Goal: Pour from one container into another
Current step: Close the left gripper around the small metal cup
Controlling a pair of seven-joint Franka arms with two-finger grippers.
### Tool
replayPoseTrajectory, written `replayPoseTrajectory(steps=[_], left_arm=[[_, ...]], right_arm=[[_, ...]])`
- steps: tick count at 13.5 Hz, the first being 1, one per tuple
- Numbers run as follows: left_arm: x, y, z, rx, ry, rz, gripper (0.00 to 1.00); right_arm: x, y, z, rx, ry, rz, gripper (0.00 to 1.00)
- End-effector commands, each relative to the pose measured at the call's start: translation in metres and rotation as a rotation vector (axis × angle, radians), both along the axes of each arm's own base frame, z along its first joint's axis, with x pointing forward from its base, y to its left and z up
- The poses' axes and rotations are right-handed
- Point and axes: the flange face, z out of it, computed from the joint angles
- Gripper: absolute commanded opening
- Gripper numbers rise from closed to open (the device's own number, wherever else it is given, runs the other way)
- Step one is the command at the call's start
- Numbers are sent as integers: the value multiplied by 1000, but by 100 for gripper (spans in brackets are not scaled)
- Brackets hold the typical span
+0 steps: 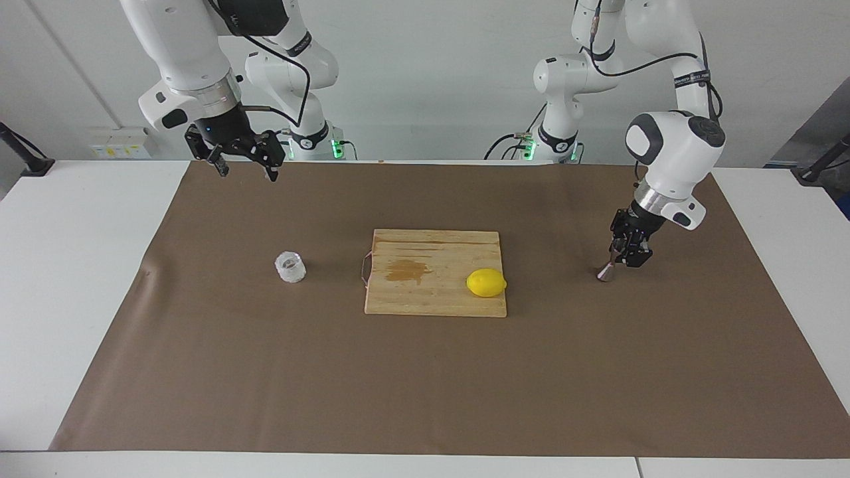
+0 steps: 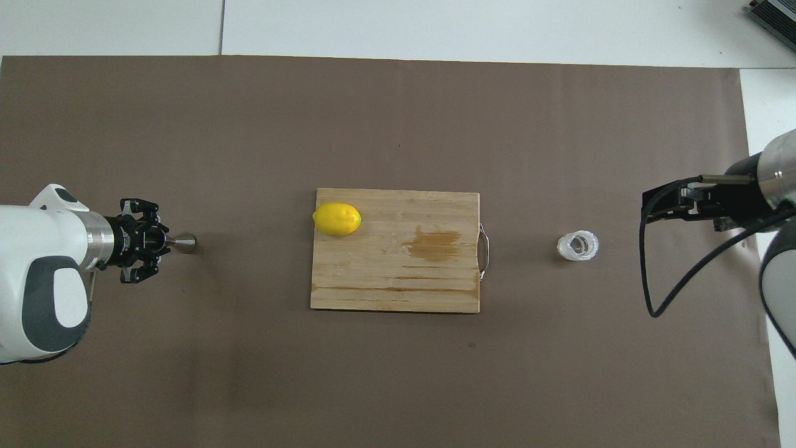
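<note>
- Glass cup (image 1: 290,267) sits untouched on the counter (image 1: 425,372), toward the right arm's end.
- Jigger (image 1: 605,270) lies tilted at the other end, left gripper (image 1: 627,255) clamped on it.
- Right gripper (image 1: 244,166) waits wide open, up in the air.
- No pouring yet; everything's ahead.

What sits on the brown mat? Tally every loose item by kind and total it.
Containers: 2, glass cup and steel jigger, the jigger in the left pincer
Fruit: 1, lemon
Boards: 1, cutting board
Total: 4
</note>
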Motion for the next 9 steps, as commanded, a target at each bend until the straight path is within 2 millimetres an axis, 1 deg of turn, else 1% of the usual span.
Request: replayPoseTrajectory(steps=[1,3,4,5,8,9], left_arm=[[-4,-1,2,-12,-1,14,23],[3,-5,12,-18,10,5,4],[8,-7,20,-23,21,-6,0],[14,-17,25,-27,32,-23,0],[25,-40,55,-38,39,-59,0],[28,-52,68,-43,38,-59,0]], right_arm=[[-2,-3,0,28,11,7,100],[-2,-3,0,28,11,7,100],[-2,-3,0,28,11,7,100],[-2,-3,1,28,9,7,100],[-2,-3,1,28,9,7,100],[-2,-3,1,28,9,7,100]])
